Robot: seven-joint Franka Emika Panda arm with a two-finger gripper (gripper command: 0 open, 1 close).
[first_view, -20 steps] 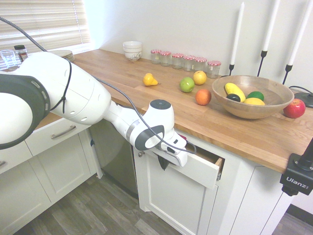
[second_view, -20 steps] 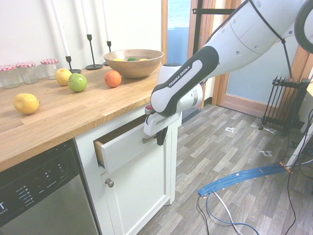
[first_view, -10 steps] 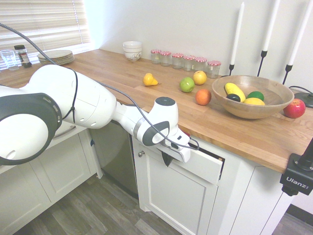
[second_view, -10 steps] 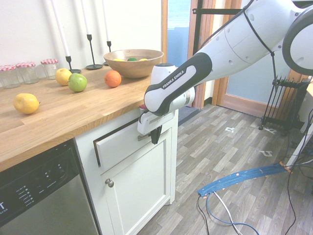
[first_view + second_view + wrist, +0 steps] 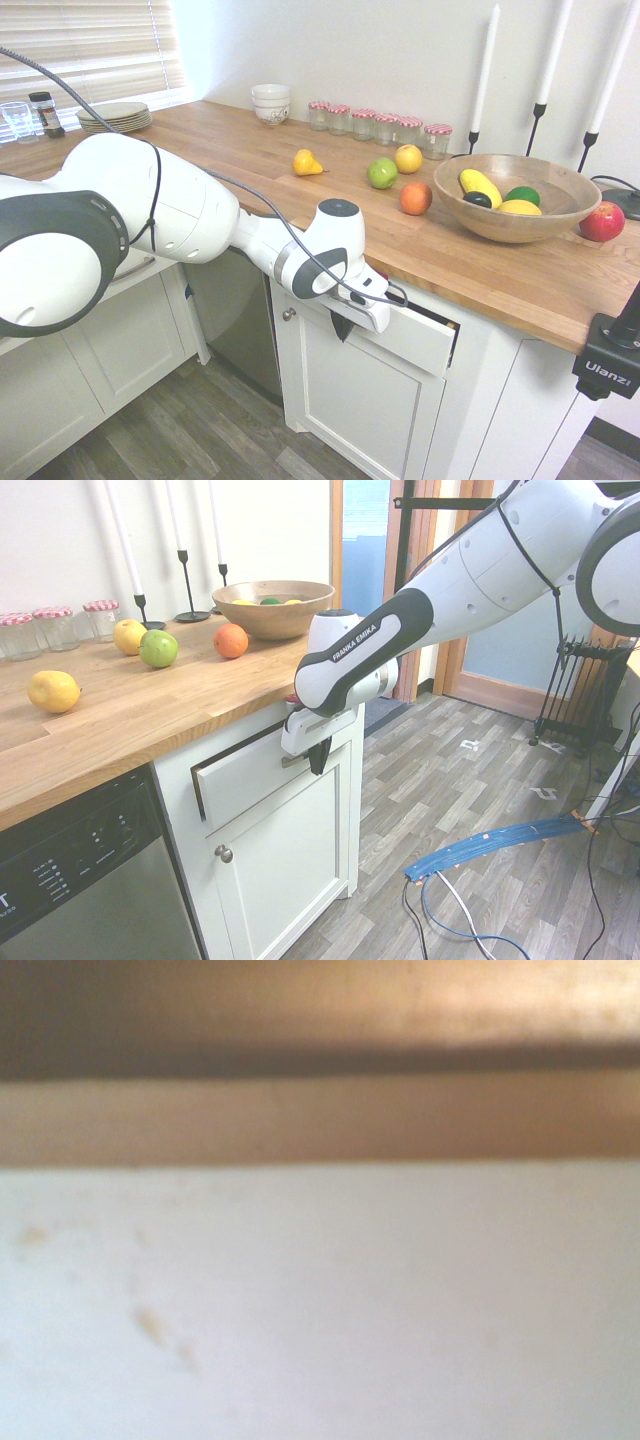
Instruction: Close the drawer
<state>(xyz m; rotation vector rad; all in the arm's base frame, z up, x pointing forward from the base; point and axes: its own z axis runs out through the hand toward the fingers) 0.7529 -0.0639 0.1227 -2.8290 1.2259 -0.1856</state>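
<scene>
Hand (image 5: 318, 762) pointing down, fingers pressed together, nothing pinched, set against white front of drawer (image 5: 245, 772) by its silver bar handle. Drawer directly behind hand, under wooden tabletop (image 5: 480, 262) edge, nearly shut; thin dark gap shows along top and one side. Cabinet door (image 5: 285, 865) with round knob below hand. Orange (image 5: 415, 197) and wooden fruit bowl (image 5: 510, 218) on tabletop above and beyond hand. Wrist view blurred: white surface, brown band.

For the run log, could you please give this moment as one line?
task: close drawer | drawer: nearly shut, thin gap left | gripper: shut, pointing down at drawer front | not finished
</scene>
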